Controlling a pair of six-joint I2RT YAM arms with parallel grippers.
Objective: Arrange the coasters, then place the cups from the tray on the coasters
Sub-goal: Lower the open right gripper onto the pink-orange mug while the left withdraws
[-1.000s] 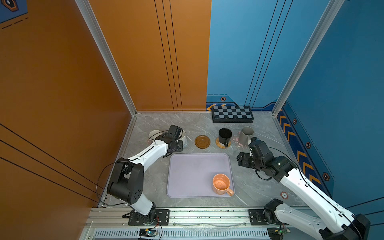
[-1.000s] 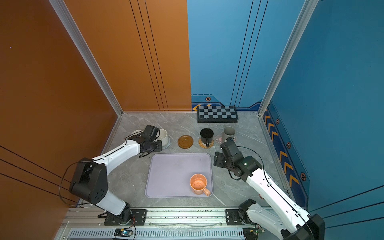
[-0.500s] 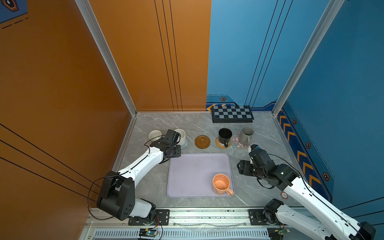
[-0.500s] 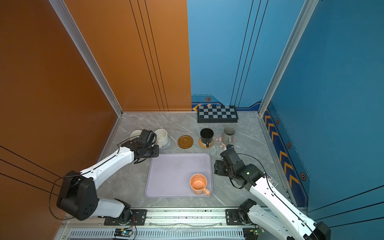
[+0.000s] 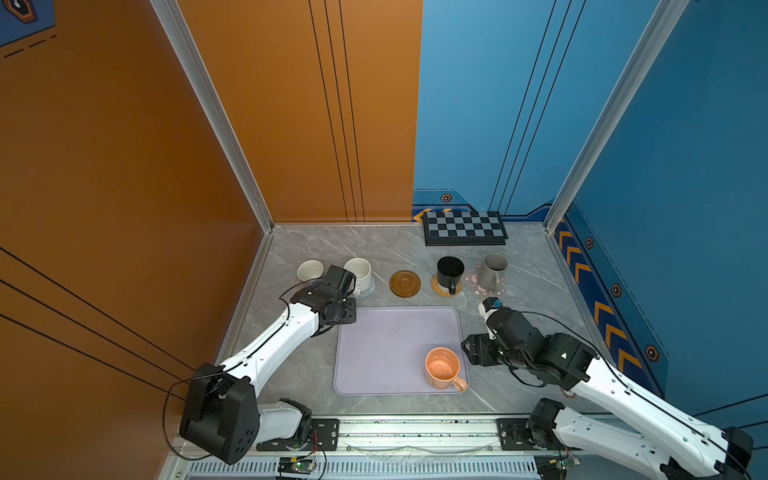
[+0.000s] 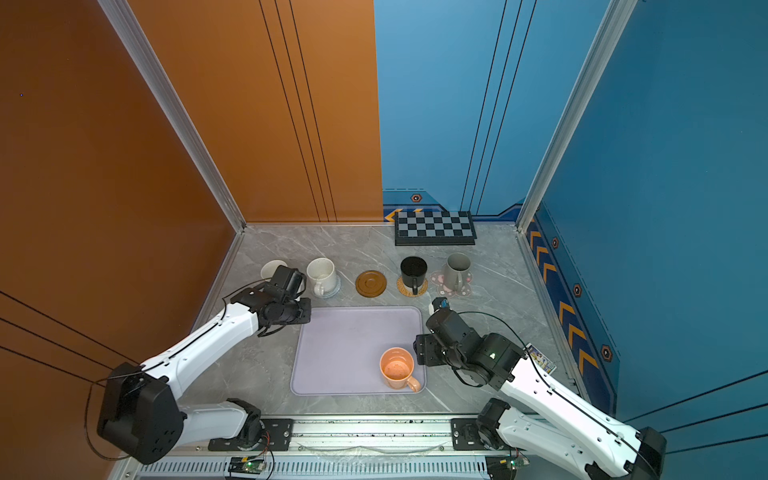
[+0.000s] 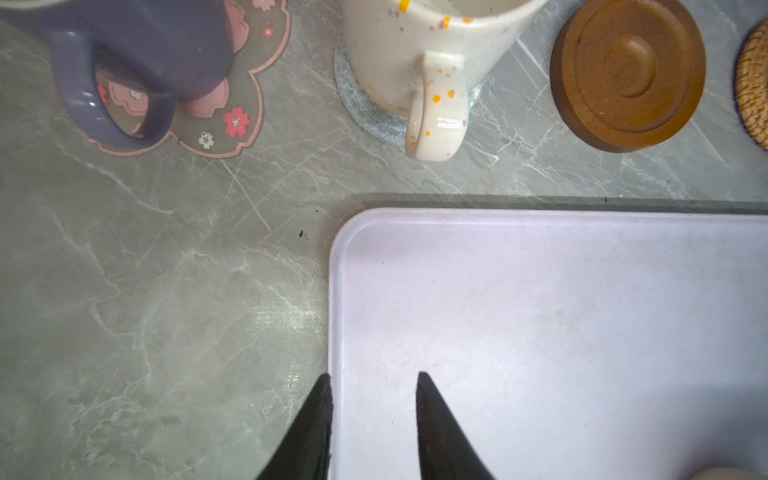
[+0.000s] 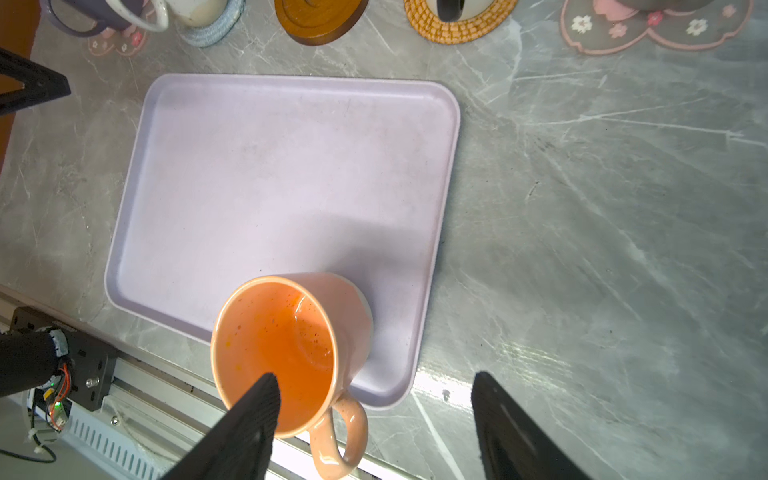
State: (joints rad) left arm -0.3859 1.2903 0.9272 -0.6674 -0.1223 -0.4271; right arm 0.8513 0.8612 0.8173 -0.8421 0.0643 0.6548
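Right wrist view crops most of the grey cup.

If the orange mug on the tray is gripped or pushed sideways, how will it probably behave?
The orange mug looks glazed and glossy, so a grip on its wall may slip. Its thick wall suggests rigid ceramic, probably heavy and breakable. Its handle sticks out on one side, so a push may turn it rather than slide it.
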